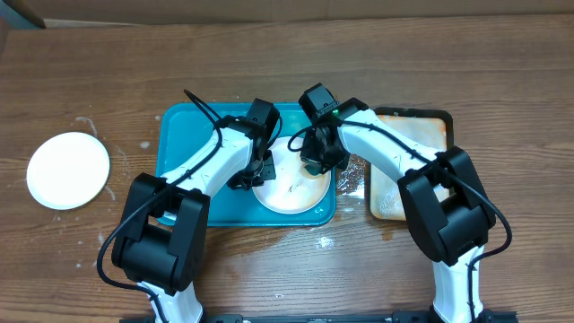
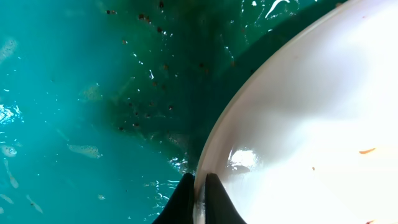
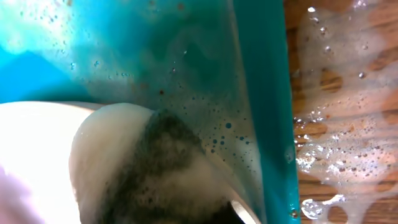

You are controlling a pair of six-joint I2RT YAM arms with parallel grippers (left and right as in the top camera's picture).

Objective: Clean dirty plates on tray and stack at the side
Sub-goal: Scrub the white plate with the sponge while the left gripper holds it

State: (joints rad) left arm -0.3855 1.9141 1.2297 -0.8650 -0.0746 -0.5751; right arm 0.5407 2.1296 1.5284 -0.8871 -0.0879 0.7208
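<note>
A white plate [image 1: 291, 187] lies at the right end of the teal tray [image 1: 184, 144]. My left gripper [image 1: 262, 170] is shut on this plate's left rim; in the left wrist view the black fingertips [image 2: 185, 198] pinch the rim of the plate [image 2: 311, 124] above the wet, speckled tray floor [image 2: 74, 93]. My right gripper [image 1: 314, 167] is shut on a soapy, grey-stained sponge [image 3: 155, 168] that presses on the plate [image 3: 31, 155] near the tray's right wall [image 3: 261, 93]. A second white plate [image 1: 67, 170] sits alone on the table far left.
A beige, stained, black-rimmed tray [image 1: 408, 170] stands just right of the teal tray. Soap foam [image 3: 336, 93] lies on the wooden table between the two trays, and a small wet patch [image 1: 325, 240] in front of the teal tray.
</note>
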